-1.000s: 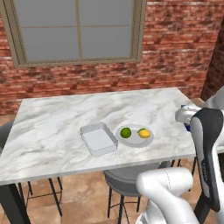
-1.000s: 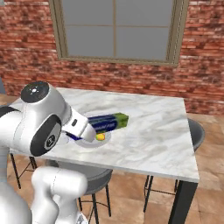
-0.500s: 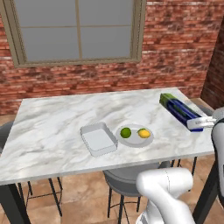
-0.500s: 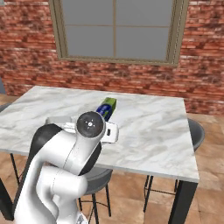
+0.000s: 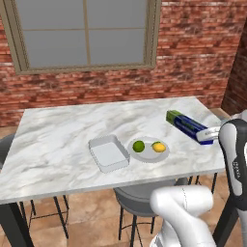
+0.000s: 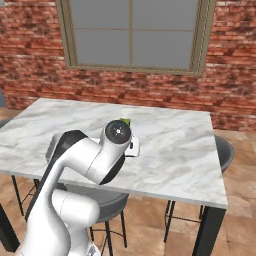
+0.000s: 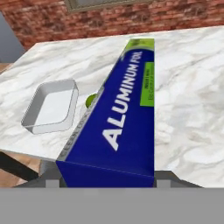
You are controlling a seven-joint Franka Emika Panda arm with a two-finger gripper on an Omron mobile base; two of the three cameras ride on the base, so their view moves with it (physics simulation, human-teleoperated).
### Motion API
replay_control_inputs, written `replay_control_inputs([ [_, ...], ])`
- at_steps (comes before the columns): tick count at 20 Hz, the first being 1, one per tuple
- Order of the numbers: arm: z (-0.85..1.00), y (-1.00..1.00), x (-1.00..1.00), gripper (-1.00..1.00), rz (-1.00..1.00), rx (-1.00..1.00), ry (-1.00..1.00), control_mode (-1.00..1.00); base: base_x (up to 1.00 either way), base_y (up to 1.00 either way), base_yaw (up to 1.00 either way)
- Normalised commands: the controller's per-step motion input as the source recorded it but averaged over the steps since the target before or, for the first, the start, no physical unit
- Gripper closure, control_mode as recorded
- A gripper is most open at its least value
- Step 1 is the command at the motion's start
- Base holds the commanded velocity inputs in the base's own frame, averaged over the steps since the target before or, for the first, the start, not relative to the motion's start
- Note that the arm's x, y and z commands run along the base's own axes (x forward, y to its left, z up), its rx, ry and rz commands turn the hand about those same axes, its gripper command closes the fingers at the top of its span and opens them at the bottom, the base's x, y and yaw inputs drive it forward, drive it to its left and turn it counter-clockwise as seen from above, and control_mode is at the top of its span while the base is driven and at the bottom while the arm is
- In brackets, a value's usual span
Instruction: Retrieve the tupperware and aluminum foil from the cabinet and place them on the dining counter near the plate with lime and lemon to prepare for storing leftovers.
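Observation:
My gripper (image 5: 206,136) is shut on the near end of the aluminum foil (image 5: 185,125), a long blue box with a green far end. It holds the box over the right part of the dining counter (image 5: 58,130), right of the plate (image 5: 148,155). On that plate sit the lime (image 5: 138,146) and the lemon (image 5: 158,147). The tupperware (image 5: 108,153) lies just left of the plate. In the hand view the aluminum foil (image 7: 127,118) runs away from my gripper (image 7: 107,179), with the tupperware (image 7: 50,106) to its left and the lime (image 7: 90,100) peeking out beside it.
A grey round stool (image 5: 137,198) stands under the counter's near edge, and another stool (image 6: 225,152) at its right end. Behind the counter is a brick wall with a window (image 5: 87,34). My own arm (image 6: 95,160) hides the plate in the right base view.
The arm has swung the foil box out over the right part of the counter, then brought it slightly nearer the plate. Tupperware, plate and fruit have stayed put.

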Motion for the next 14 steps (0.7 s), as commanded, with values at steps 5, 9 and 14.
replay_control_inputs([
  [5,-0.38,-0.29,0.28,1.00,-0.02,0.00,0.01,-1.00,0.00,0.00,0.00],
  [9,-0.49,-0.37,0.25,1.00,-0.03,0.00,0.00,-1.00,0.00,0.00,0.00],
  [14,-0.52,-0.26,0.32,1.00,0.00,0.00,0.00,-1.00,0.00,0.00,0.00],
])
